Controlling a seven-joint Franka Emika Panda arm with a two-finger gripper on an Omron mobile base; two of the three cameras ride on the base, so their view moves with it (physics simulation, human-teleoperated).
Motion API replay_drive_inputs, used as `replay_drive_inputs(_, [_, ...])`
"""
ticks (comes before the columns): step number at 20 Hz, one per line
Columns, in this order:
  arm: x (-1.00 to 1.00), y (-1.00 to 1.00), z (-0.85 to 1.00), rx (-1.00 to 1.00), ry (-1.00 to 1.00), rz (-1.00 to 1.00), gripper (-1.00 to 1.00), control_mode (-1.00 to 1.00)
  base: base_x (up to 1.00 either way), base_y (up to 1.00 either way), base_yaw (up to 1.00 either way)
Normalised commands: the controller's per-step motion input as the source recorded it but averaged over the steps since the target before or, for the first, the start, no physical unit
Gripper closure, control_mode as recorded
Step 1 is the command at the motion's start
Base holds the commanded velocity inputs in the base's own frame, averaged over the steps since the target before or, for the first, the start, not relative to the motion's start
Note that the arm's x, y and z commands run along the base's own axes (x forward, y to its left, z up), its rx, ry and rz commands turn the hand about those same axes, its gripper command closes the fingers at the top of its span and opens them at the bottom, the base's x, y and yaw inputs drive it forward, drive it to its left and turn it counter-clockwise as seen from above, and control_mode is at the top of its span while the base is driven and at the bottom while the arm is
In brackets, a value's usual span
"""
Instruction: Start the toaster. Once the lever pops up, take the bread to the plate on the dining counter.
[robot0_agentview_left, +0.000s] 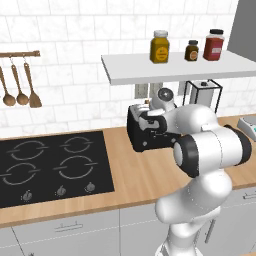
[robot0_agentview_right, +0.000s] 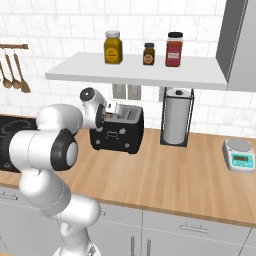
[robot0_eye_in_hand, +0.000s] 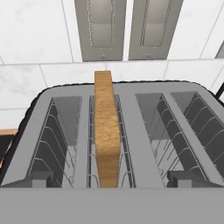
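While the arm bends over the wooden table, its tool hangs just above the black toaster, and the hand view looks straight down into the four slots: two dark fingertips stand wide apart at 7 and 5 o'clock of that view, jaws fully open and holding nothing. Between them the bread stands on edge in the second slot from the left, its crust rising above the top of the toaster; the other three slots show bare wire guides. Both base views show a small bit of the slice beside the wrist, at the toaster's top. From the left base view the toaster sits at 3 o'clock of the black hob, with wooden spoons hanging at 10 o'clock. The right base view shows the toaster's front with its light mark, the paper-towel roll at 3 o'clock of it, and the scale farther right. Three jars stand on the shelf above.
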Motion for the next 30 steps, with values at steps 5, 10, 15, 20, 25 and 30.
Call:
replay_drive_inputs(5, [0.01, 0.0, -0.11, 0.0, 0.0, 0.0, -1.0, -1.0, 0.0, 0.0, 0.0])
replay_drive_inputs(10, [0.03, 0.0, -0.09, 0.0, 0.0, 0.0, -1.0, -1.0, 0.0, 0.0, 0.0])
replay_drive_inputs(15, [0.06, 0.0, -0.09, 0.0, 0.0, 0.0, -1.0, -1.0, 0.0, 0.0, 0.0])
replay_drive_inputs(20, [0.14, 0.0, -0.03, 0.0, -0.01, 0.0, -1.0, -1.0, 0.0, 0.0, 0.0])
replay_drive_inputs(25, [0.2, 0.0, 0.0, 0.0, -0.03, 0.0, -1.0, -1.0, 0.0, 0.0, 0.0])
replay_drive_inputs(30, [0.15, 0.0, -0.01, 0.0, -0.01, 0.0, -1.0, -1.0, 0.0, 0.0, 0.0])
